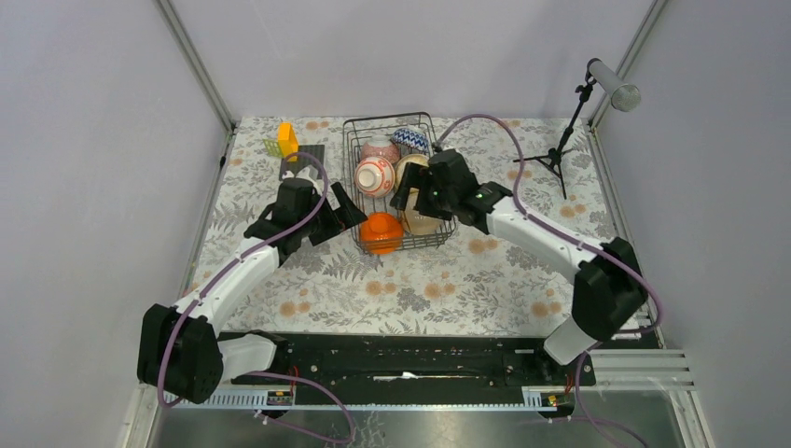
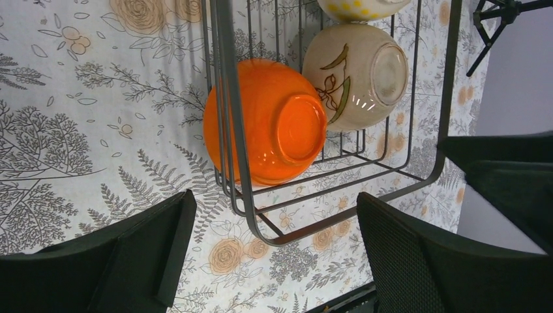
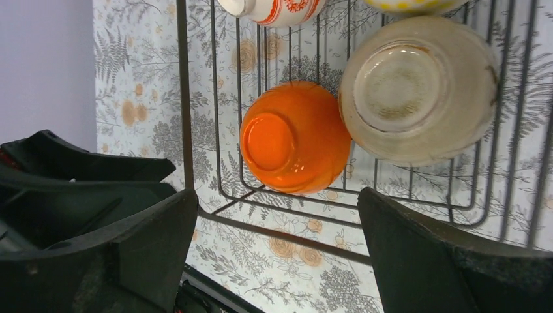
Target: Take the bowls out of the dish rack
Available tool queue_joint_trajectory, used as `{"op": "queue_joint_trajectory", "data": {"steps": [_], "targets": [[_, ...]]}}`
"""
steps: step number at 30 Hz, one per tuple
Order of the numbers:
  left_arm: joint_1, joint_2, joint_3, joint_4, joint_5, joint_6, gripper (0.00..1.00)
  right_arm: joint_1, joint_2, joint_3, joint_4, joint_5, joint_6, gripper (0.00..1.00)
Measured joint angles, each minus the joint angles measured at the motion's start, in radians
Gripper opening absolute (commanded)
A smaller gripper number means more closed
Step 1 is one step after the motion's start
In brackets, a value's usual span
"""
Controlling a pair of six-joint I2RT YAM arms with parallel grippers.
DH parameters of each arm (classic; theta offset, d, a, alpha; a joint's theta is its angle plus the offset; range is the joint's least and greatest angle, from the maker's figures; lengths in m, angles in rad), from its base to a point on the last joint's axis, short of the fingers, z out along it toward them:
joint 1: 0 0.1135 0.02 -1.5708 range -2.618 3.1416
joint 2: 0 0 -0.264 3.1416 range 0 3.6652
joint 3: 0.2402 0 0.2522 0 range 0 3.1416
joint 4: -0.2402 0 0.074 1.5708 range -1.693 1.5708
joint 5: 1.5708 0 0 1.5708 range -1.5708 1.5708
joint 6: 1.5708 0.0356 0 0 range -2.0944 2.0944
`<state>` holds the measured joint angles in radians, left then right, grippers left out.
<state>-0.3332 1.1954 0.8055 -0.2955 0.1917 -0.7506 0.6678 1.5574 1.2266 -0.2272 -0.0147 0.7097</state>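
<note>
The black wire dish rack (image 1: 351,177) stands mid-table with several bowls in it. The orange bowl (image 1: 381,231) lies upside down at its near left corner, beside a cream bowl (image 1: 424,224). Behind them are the white red-patterned bowl (image 1: 375,175), a pinkish bowl (image 1: 381,149), a blue-and-white bowl (image 1: 410,140) and a second cream bowl (image 1: 410,166). My left gripper (image 1: 343,210) is open and empty, just outside the rack's left near corner; its wrist view shows the orange bowl (image 2: 274,120). My right gripper (image 1: 410,193) is open and empty above the rack, over the orange bowl (image 3: 293,137) and cream bowl (image 3: 414,88).
A flat dark plate (image 1: 303,161) and a small yellow-orange object (image 1: 287,140) lie at the back left. A black tripod stand (image 1: 560,140) with a cylinder on top stands at the back right. Grey walls close in the left, right and back sides.
</note>
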Motion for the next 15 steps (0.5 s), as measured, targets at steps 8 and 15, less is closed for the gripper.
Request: {"op": "queue_joint_trajectory", "data": {"steps": [8,15], "targets": [[0.000,-0.013,0.000,0.028,0.048,0.017,0.99,0.039,0.151,0.082,-0.035,0.025,0.027,0.99],[-0.001,-0.058,-0.003,0.032,0.051,0.021,0.99,0.040,0.246,0.102,-0.034,0.021,0.032,0.97]]}}
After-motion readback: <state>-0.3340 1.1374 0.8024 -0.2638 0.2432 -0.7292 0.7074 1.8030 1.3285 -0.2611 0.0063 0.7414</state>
